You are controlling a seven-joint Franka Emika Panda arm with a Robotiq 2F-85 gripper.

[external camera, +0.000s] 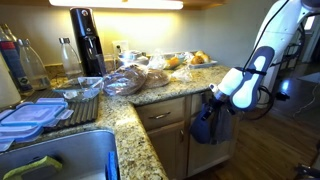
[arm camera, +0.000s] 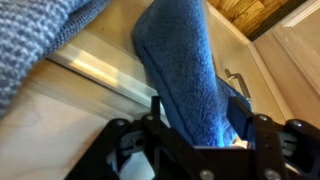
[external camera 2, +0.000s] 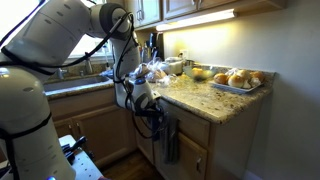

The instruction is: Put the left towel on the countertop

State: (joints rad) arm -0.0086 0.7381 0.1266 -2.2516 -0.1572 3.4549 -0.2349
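Note:
The left towel (arm camera: 185,65) is saturated blue and hangs down the front of a light wooden cabinet, over a metal rail. My gripper (arm camera: 197,120) has a finger on each side of it and is closing on its upper part. The duller grey-blue towel (arm camera: 40,40) hangs beside it at the upper left of the wrist view. In both exterior views the gripper (external camera: 212,98) (external camera 2: 152,118) is just below the edge of the speckled granite countertop (external camera: 150,97) (external camera 2: 195,97), against the hanging towel (external camera: 205,128) (external camera 2: 168,140).
On the countertop are a tray of bread rolls (external camera 2: 235,80), bagged bread (external camera: 130,80), a black drinks machine (external camera: 87,40) and bottles. A sink (external camera: 60,160) lies at the near corner. A cabinet handle (arm camera: 235,82) is beside the towel.

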